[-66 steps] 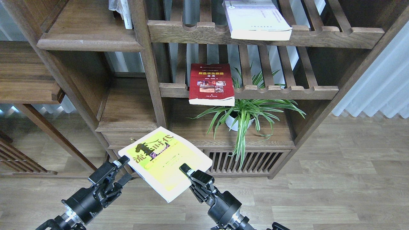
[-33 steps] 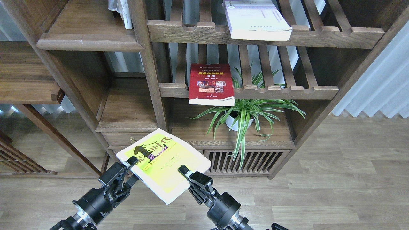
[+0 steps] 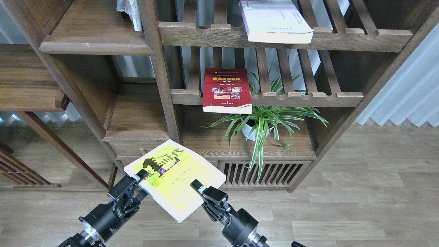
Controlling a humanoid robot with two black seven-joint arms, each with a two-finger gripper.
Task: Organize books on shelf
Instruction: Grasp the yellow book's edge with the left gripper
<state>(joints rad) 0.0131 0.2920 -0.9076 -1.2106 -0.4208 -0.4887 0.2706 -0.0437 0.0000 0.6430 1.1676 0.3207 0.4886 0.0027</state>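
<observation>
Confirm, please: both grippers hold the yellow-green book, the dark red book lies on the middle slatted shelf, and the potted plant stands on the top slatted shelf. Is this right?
Not quite. The head view shows the potted plant on the solid shelf below the middle slatted shelf. The rest holds.

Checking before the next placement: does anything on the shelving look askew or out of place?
Yes. The dark red book and the pale lilac-white book lie flat on slatted shelves, overhanging the front rails. The yellow-green book is held tilted.
</observation>
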